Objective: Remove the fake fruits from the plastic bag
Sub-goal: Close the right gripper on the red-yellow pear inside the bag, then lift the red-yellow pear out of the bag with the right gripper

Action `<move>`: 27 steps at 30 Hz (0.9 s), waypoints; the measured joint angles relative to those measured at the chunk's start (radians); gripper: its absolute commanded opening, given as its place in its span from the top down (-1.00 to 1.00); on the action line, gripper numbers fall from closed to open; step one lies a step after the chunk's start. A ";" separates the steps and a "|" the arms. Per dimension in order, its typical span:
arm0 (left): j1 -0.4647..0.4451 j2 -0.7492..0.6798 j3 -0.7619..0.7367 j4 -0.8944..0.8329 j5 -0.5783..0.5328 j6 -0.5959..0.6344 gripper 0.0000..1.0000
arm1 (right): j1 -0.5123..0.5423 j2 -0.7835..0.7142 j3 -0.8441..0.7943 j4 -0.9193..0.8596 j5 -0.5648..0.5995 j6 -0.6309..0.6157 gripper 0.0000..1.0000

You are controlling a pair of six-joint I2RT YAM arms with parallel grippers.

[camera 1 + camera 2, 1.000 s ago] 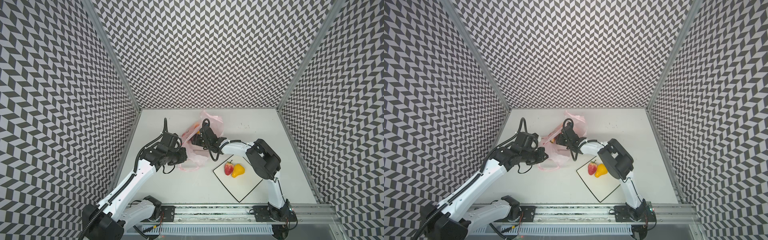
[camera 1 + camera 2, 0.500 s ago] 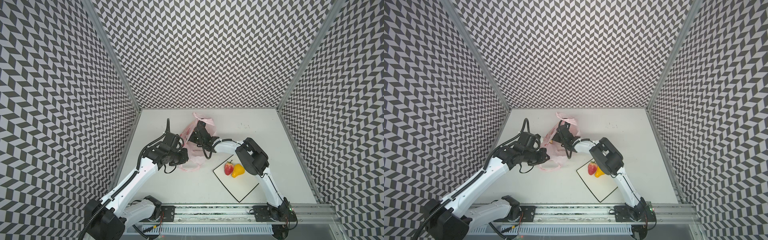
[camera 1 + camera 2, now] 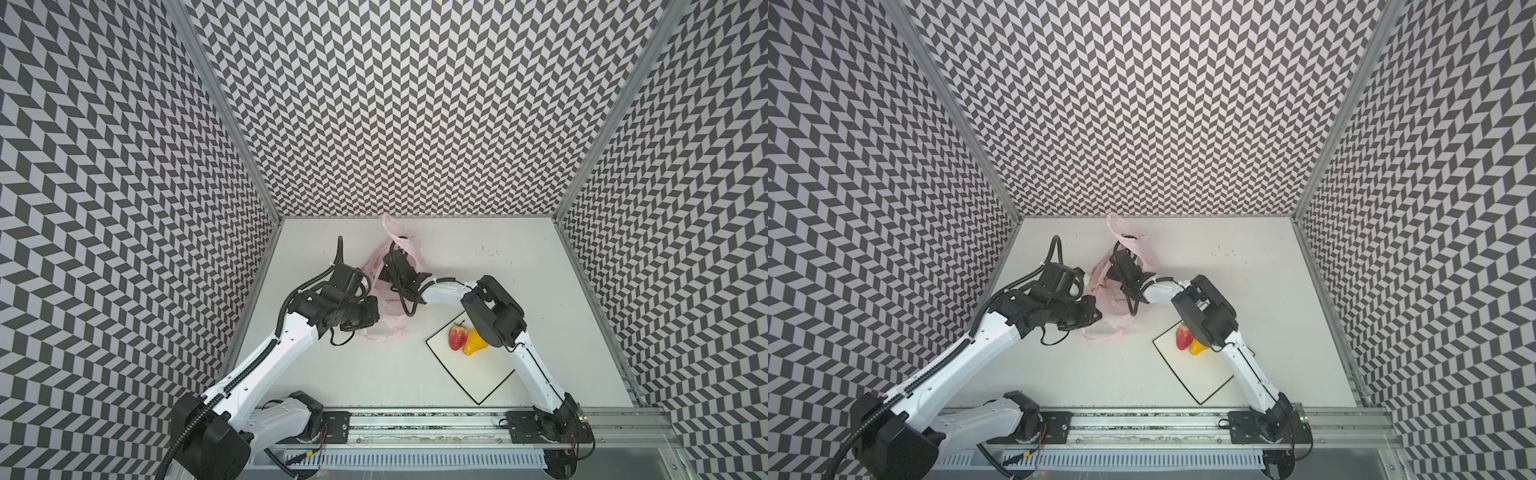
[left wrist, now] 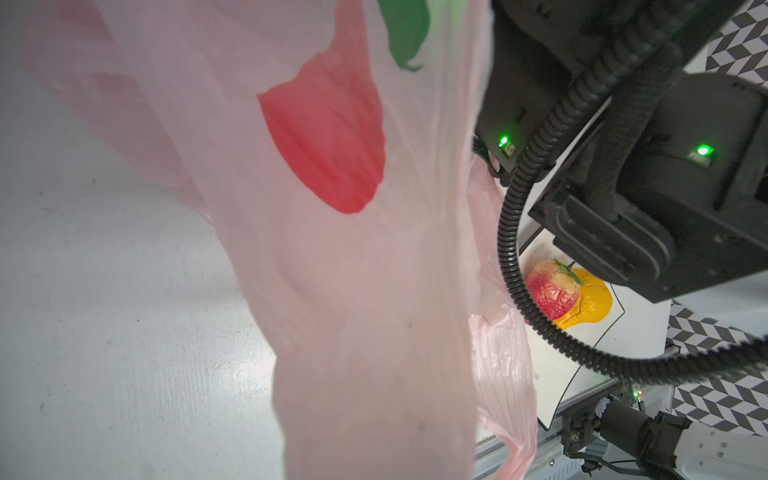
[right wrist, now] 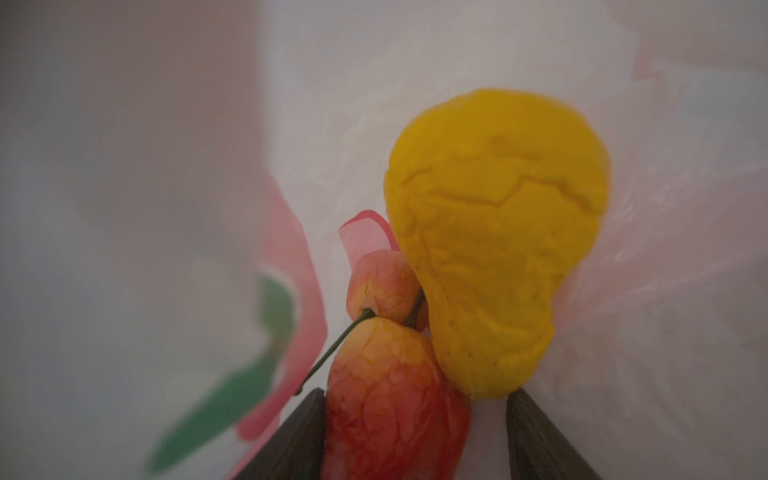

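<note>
The left jaws are shut tight on the plastic bag [image 3: 390,309] and hold one side of it; the bag sits between the two arms, toward the back of the table [image 3: 519,270]. The right jaws are deep inside the bag and partly open; a red toy fruit [image 5: 390,407] sits between them, touching one jaw; a yellow pear [image 5: 494,249] and a small cherry [image 5: 380,286] lie just beside it. A strawberry [image 3: 456,337] and a second yellow pear [image 3: 473,347] touch each other on the white board [image 3: 469,374], outside the bag.
</note>
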 measured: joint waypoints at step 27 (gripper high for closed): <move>-0.001 0.019 0.015 0.047 -0.053 -0.039 1.00 | -0.003 -0.241 -0.291 0.018 -0.176 -0.174 0.36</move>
